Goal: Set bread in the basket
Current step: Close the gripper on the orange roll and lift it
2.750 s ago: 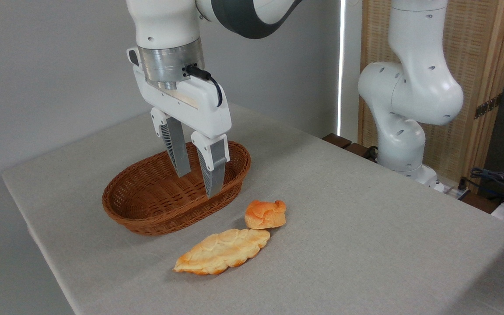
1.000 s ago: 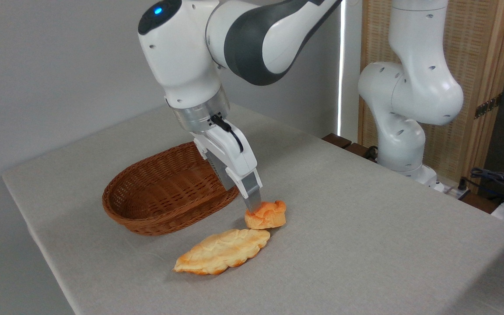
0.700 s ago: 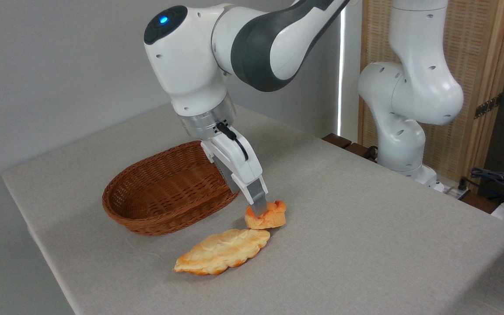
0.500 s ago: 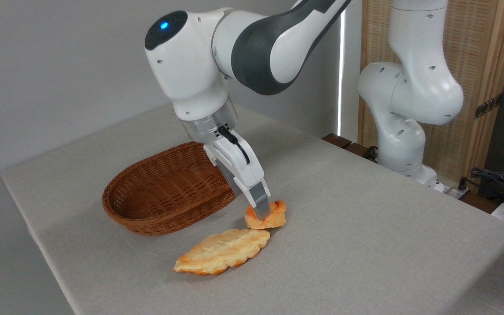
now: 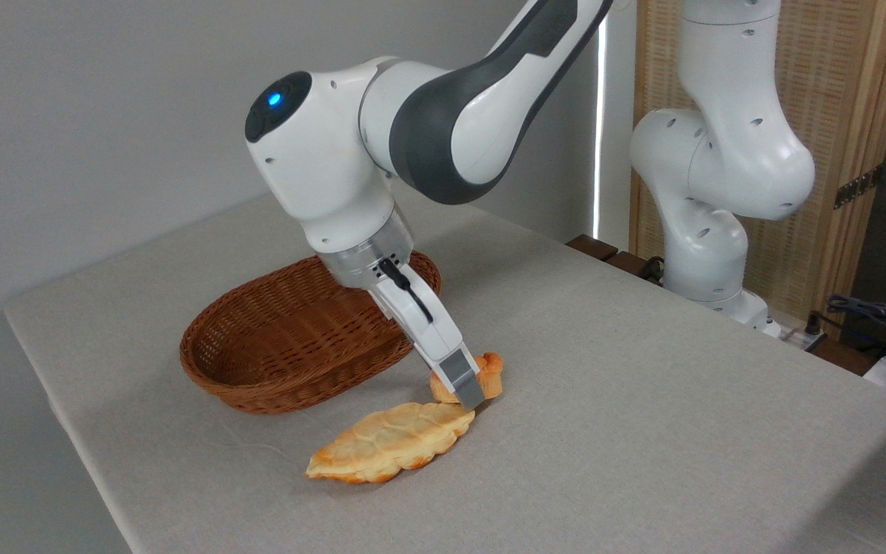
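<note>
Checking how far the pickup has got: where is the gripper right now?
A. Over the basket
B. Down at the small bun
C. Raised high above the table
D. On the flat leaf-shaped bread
B: the gripper is lowered around the small bun, beside the basket, with the flat leaf-shaped bread lying just in front.

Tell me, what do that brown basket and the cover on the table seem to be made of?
The basket looks like woven wicker, reddish brown with a slight sheen; its interlaced strands show clearly. The table cover seems a matte grey cloth, fine-grained, with faint wrinkles near the flat bread.
</note>
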Robot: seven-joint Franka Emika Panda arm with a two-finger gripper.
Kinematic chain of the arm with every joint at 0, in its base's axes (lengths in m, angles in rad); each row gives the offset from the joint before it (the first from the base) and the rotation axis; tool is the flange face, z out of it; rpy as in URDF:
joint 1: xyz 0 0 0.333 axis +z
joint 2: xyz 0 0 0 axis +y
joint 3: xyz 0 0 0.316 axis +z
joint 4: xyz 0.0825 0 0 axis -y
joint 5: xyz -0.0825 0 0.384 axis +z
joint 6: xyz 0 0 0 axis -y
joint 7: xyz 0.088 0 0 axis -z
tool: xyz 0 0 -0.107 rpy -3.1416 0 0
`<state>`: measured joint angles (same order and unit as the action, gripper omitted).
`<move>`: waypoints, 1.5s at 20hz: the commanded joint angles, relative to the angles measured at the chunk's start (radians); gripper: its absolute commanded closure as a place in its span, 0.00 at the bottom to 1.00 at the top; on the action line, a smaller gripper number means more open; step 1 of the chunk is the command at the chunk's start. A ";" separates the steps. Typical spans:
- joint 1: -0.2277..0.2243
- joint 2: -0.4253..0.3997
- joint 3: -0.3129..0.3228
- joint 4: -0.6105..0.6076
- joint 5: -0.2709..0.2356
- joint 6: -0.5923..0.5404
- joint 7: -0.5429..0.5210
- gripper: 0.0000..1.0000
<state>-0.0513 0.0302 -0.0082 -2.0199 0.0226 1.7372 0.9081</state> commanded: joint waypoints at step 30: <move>-0.009 -0.072 -0.003 0.020 0.014 -0.041 0.029 0.45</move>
<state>-0.0573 -0.0124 -0.0105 -2.0094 0.0232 1.7401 0.9193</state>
